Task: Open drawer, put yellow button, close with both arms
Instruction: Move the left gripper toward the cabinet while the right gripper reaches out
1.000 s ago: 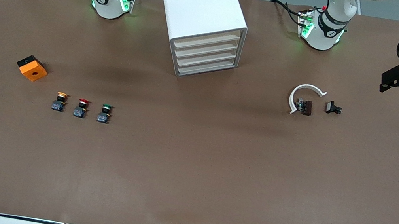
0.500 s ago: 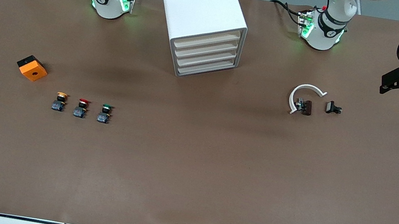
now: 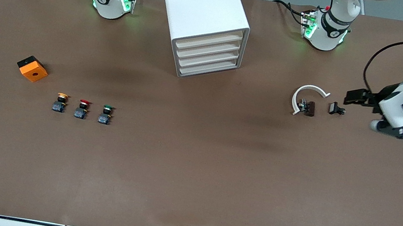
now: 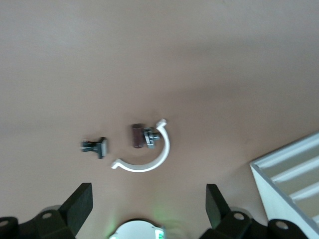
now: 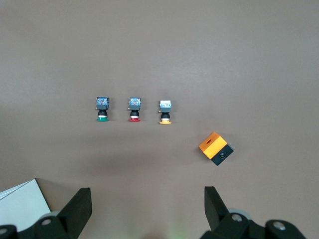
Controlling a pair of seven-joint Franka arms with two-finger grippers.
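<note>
Left tool [image 3: 349, 97] has swung in beside small black part [image 3: 336, 108].

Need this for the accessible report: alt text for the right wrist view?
Open right gripper above a brown table: green button, red button and yellow button in a row, orange-and-black block beside the yellow one.

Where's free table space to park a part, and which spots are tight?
Free: the wide brown stretch nearer the front camera than the three buttons, and the strip between the green button and the white ring. Tight: around the ring and black clip, where the left gripper hovers.
</note>
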